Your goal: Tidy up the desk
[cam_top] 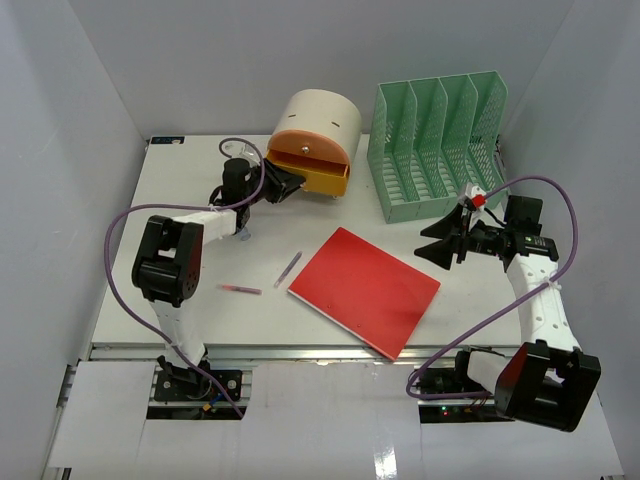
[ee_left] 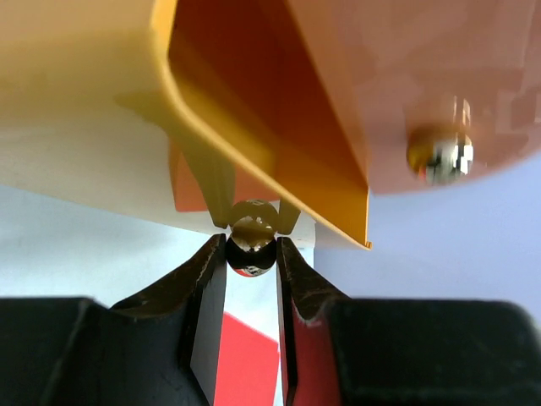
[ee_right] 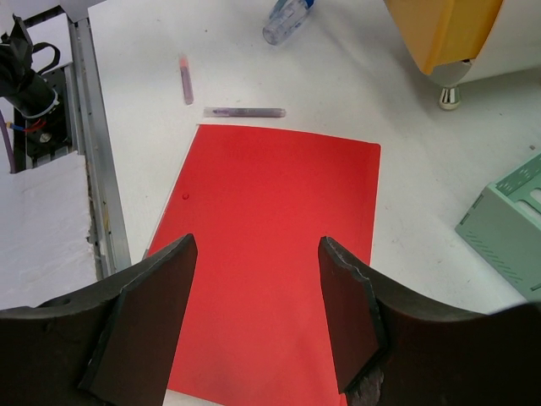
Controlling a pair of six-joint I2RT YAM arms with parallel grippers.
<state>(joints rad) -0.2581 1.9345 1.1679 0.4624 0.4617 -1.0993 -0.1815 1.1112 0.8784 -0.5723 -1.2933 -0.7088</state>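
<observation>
The white bench (cam_top: 180, 290) is filling the middle of the top view, its metal rail running along the lower edge. Bare surface is lying open at the left and lower right. A red folder (cam_top: 365, 290) is lying at centre, with a pink pen (cam_top: 241, 289) and a purple pen (cam_top: 288, 268) to its left. A green file rack (cam_top: 435, 150) is standing at upper right. At upper centre, the left claw (cam_top: 292, 184) is pinching its 2 fingers (ee_left: 211, 279) narrowly on the round knob (ee_left: 251, 245) of an orange drawer (cam_top: 320, 172). The right claw (ee_right: 258, 245) is hanging wide open at the right, near the folder, holding nothing.
</observation>
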